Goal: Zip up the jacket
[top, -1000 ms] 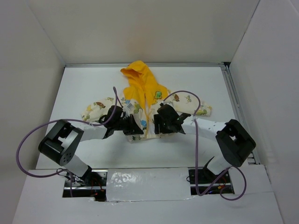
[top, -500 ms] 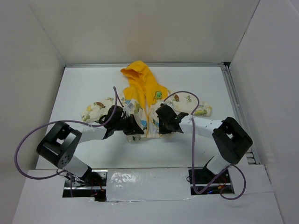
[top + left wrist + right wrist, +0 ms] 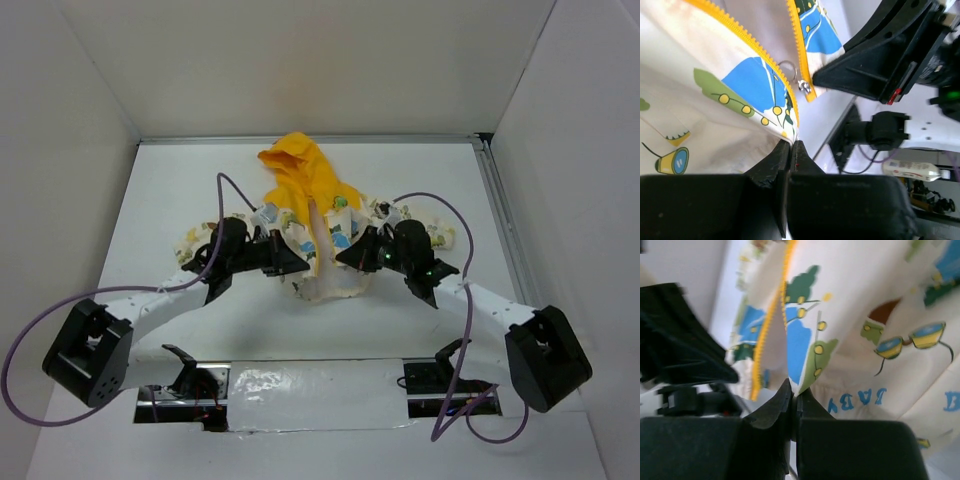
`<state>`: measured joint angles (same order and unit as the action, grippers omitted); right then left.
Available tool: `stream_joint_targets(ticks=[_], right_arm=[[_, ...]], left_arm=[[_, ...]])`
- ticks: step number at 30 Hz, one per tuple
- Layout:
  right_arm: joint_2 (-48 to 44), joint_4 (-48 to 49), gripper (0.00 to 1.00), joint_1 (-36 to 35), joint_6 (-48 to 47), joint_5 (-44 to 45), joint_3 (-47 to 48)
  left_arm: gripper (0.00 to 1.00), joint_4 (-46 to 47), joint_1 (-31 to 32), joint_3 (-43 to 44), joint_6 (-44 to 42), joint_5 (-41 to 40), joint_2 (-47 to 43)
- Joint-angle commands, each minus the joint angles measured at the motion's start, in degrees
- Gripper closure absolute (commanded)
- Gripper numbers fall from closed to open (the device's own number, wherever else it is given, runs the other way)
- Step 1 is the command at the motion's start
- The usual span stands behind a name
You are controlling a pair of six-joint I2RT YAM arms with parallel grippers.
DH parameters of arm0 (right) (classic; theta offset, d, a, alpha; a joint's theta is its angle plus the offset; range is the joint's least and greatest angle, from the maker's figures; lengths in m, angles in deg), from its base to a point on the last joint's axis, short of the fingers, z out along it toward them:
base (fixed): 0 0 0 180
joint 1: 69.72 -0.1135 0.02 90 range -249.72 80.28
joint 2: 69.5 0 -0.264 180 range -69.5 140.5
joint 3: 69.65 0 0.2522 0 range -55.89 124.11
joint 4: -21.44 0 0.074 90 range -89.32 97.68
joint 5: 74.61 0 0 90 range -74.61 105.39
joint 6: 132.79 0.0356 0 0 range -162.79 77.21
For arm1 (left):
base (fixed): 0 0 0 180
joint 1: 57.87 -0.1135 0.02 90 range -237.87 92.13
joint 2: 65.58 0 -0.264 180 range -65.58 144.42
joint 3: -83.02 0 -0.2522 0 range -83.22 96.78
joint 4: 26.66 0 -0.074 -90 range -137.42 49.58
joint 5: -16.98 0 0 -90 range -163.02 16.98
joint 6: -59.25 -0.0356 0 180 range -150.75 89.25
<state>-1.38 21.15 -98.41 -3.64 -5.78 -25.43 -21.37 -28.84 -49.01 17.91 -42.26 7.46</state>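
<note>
The jacket (image 3: 298, 180) lies at the table's middle back, yellow hood farthest away and front open along a pale strip. My left gripper (image 3: 296, 262) is shut on the lower left front edge, and my right gripper (image 3: 346, 259) is shut on the lower right front edge. Both hold the hem raised, with an open gap between them. In the left wrist view my left gripper (image 3: 792, 143) pinches the printed corner beside the yellow zipper teeth (image 3: 747, 37); a metal slider (image 3: 803, 86) sits on the other strip. In the right wrist view my right gripper (image 3: 796, 391) clamps printed cloth (image 3: 865, 315) beside a yellow zipper strip (image 3: 760, 352).
White walls enclose the table (image 3: 170, 190) on three sides, and a metal rail (image 3: 500, 220) runs along its right edge. Purple cables (image 3: 60, 320) loop from both arms. The jacket's sleeves (image 3: 200, 238) spread to either side.
My right gripper has shut on the jacket's right front edge. Both arms have stretched out and lifted, raising the lower front of the jacket off the table.
</note>
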Motion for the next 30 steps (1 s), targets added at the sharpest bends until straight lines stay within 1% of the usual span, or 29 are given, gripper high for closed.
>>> stream_joint_targets(ticks=[1, 4, 6, 9, 13, 17, 19, 21, 23, 27, 30], right_arm=[[-3.7, 19.8, 1.00, 0.5, 5.6, -10.2, -1.9], [-5.5, 23.2, 1.00, 0.3, 7.2, -11.5, -2.5], [-6.4, 23.5, 1.00, 0.2, 7.1, -11.8, -2.8], [-9.6, 23.8, 1.00, -0.1, 7.3, -8.7, -3.8], [-11.5, 24.8, 1.00, -0.9, 7.4, -6.4, -5.6], [-12.7, 26.9, 1.00, -1.9, 7.1, -6.7, -6.6], [-13.1, 27.0, 1.00, -2.0, 6.7, -7.9, -6.6], [-14.1, 27.4, 1.00, -2.2, 5.6, -9.9, -6.6], [-15.5, 26.7, 1.00, -2.9, 4.2, -10.4, -6.4], [-17.5, 24.1, 1.00, -4.1, 1.4, -9.6, -5.0], [-16.7, 20.6, 1.00, -5.1, 0.1, -6.2, -3.7]], left_arm=[[1.00, 4.1, 0.2, 2.9, 2.4, 2.5, -3.2], [1.00, 5.5, 0.2, 3.8, 4.9, 2.7, -4.7], [1.00, 6.9, 0.2, 3.4, 6.4, 2.5, -5.6], [1.00, 8.4, 0.2, 2.6, 8.8, 0.7, -6.6], [1.00, 11.9, 0.3, 0.9, 12.9, -0.9, -7.0], [1.00, 14.3, 0.4, 0.6, 15.1, -3.3, -6.9], [1.00, 14.1, 0.4, 1.5, 14.4, -3.7, -6.2], [1.00, 10.9, 0.5, 3.5, 14.1, -5.0, -4.7], [1.00, 11.8, 0.5, 3.5, 14.2, -4.6, -2.9], [1.00, 11.8, 0.6, 4.1, 15.1, -3.1, 1.0], [1.00, 14.4, 0.8, 5.0, 15.8, 0.9, 4.3]])
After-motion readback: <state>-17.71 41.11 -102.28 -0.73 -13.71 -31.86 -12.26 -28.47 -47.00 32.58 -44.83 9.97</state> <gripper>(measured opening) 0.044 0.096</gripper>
